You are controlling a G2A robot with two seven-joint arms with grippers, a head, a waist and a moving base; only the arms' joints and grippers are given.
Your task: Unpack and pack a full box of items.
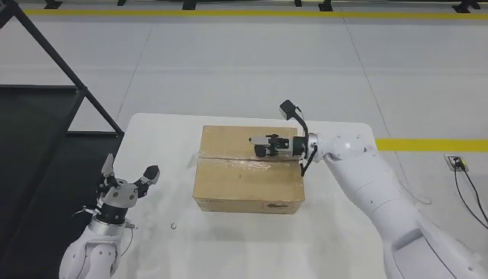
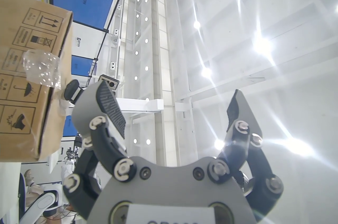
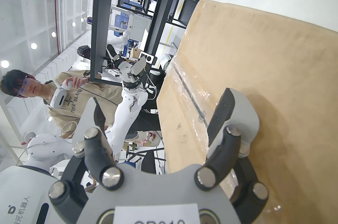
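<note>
A closed brown cardboard box (image 1: 248, 168) stands in the middle of the white table (image 1: 156, 138). Clear tape (image 3: 190, 98) runs along its top seam, and a loose crumpled end of tape (image 2: 42, 72) sticks off its left side. My right gripper (image 1: 263, 145) lies over the box top near the seam, open. In the right wrist view one finger (image 3: 229, 114) rests against the cardboard (image 3: 264, 64) beside the tape. My left gripper (image 1: 126, 181) is at the table's left side, apart from the box (image 2: 31, 64), open, pointing upward and holding nothing.
A small dark hook-like bit (image 1: 174, 226) lies on the table in front of the box's left corner. A black metal frame (image 1: 46, 88) stands off the table's left edge. Bare table surrounds the box on its left and front.
</note>
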